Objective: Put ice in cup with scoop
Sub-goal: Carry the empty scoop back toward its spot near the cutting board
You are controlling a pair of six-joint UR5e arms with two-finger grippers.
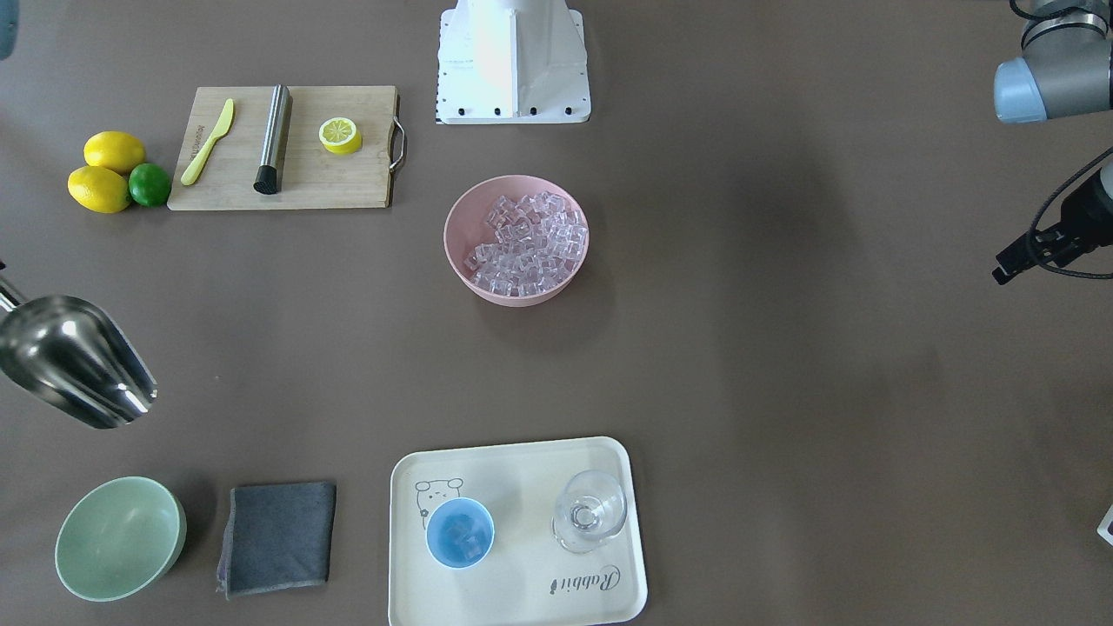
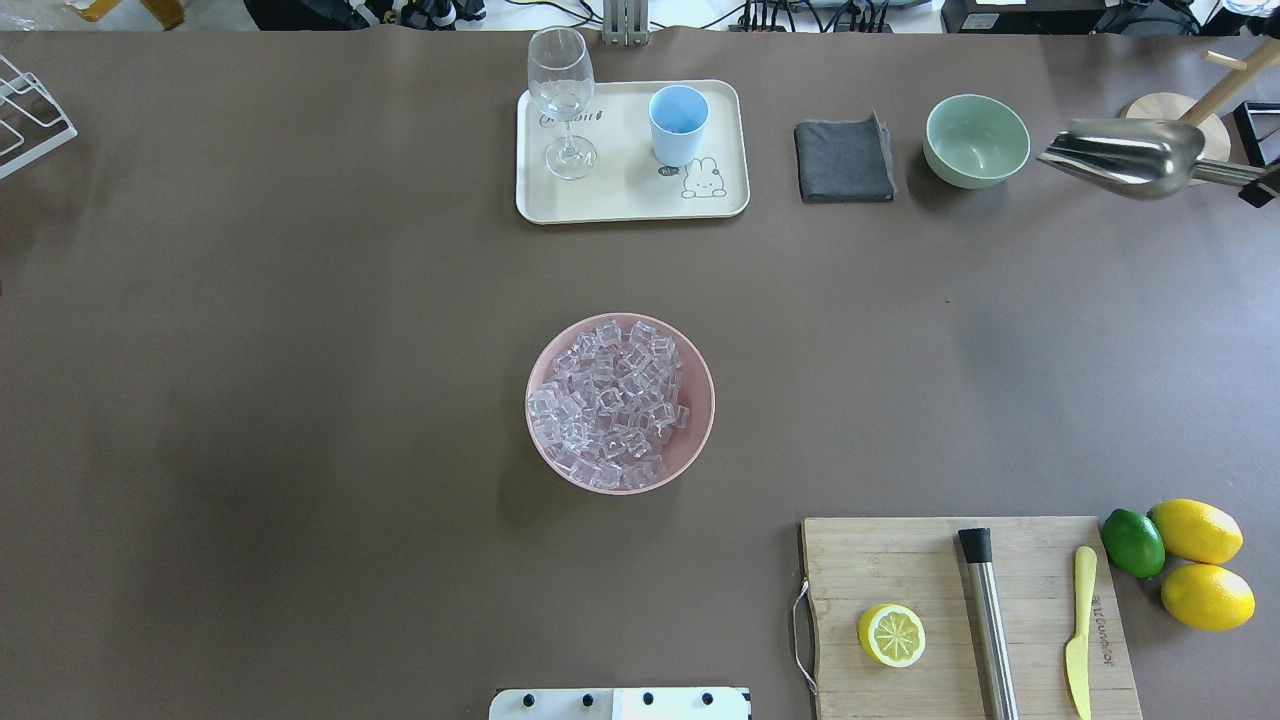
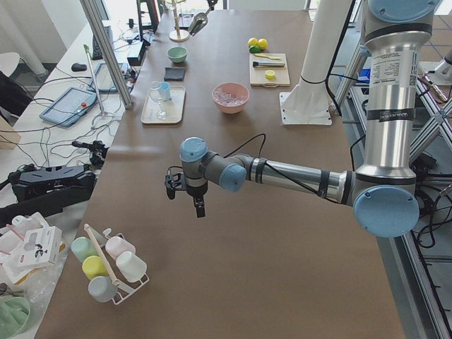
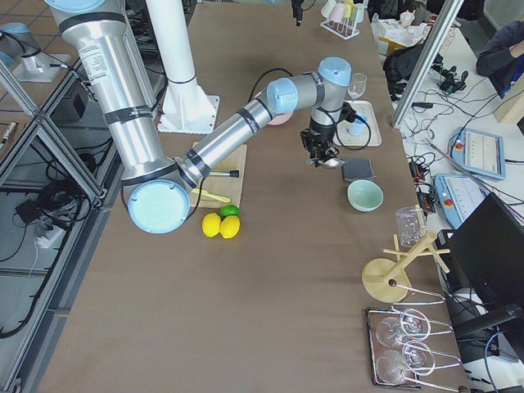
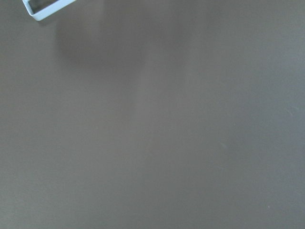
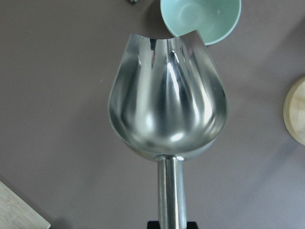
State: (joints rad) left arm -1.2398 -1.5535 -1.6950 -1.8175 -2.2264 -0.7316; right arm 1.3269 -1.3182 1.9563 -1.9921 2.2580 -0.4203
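The steel scoop hangs empty above the table, held by its handle in my right gripper, near the pale green bowl. The light-blue cup stands on the cream tray with a few ice cubes inside. Most of the ice fills the pink bowl at the table's middle. My left gripper hovers over bare table far from these things. It is open.
A clear wine glass stands on the tray beside the cup. The green bowl and a grey cloth lie near the scoop. A cutting board holds a steel rod, knife and half lemon, with lemons and a lime beside it.
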